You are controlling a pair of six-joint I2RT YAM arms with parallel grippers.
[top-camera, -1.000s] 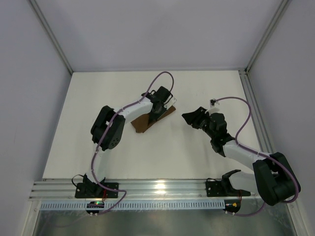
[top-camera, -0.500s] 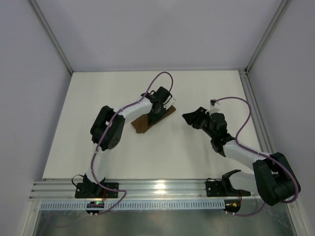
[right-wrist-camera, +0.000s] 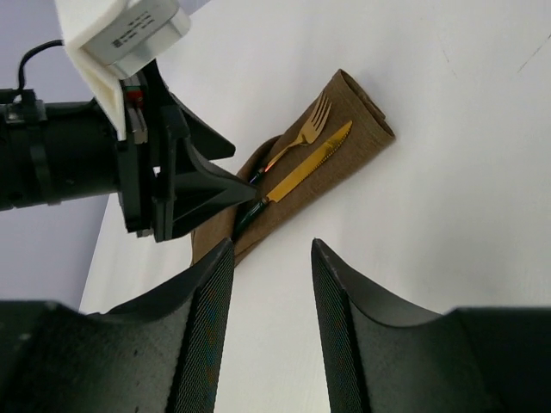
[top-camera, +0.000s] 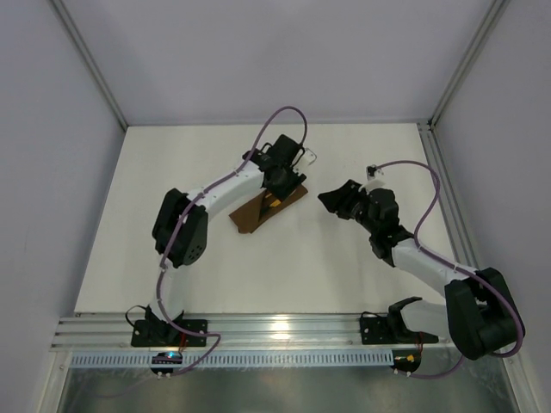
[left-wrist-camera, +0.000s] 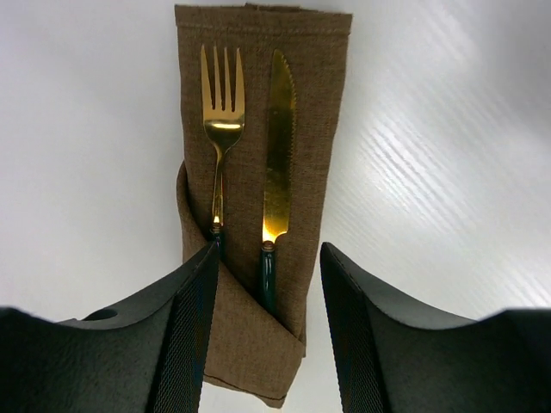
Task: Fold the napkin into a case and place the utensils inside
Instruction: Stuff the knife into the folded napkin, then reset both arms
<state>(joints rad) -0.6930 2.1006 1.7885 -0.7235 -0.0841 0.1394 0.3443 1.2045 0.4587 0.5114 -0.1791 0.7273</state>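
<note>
At frame centre the left gripper (left-wrist-camera: 269, 249), spread over the case (left-wrist-camera: 323, 129), should rise straight, sparing fork (left-wrist-camera: 222, 129) and knife (left-wrist-camera: 278, 155); right gripper (right-wrist-camera: 272, 245) spread, empty.

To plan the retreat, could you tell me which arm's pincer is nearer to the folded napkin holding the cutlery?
Left. The left pincer hangs directly over the napkin, open and holding nothing. The right pincer is off to the napkin's right, apart from it, over the table.

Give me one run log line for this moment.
case: folded, flat | fork, knife: handles tucked in | left gripper: open above case | right gripper: open, empty
</note>
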